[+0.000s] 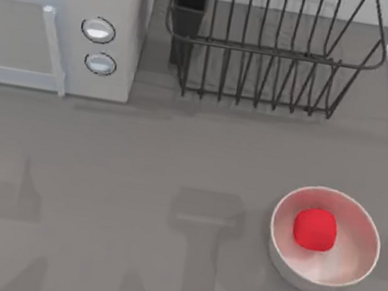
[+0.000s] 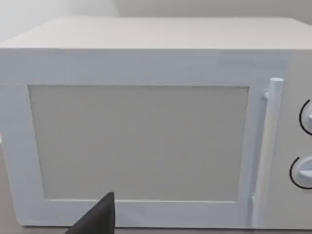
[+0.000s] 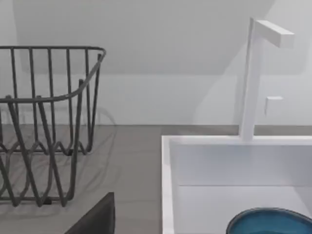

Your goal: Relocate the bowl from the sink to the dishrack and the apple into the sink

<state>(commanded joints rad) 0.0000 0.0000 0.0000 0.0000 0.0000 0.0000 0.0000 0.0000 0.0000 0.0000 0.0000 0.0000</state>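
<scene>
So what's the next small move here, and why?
Probably bring the right end effector down toward the bowl. The bowl sits in the sink, the dishrack holds nothing, and the right wrist view already faces the basin.

- Light was even, bright and diffuse, no glare hotspots.
- Top view: soft blurred shadows lay on the grey table point(image 1: 137, 181), including a faint T-shaped one left of the white bowl point(image 1: 324, 240).
- The dishrack point(image 1: 267, 54) cast thin soft bar shadows beneath itself.
- The apple point(image 1: 314, 229) looked flat and saturated, barely shaded.
- Right wrist view: a broad diagonal shadow crossed the back wall point(image 3: 146, 48); the sink point(image 3: 168, 185) wall was pale and low in contrast.
- Left wrist view: the microwave point(image 2: 141, 136) was evenly lit.
- Edges were slightly soft throughout.
</scene>
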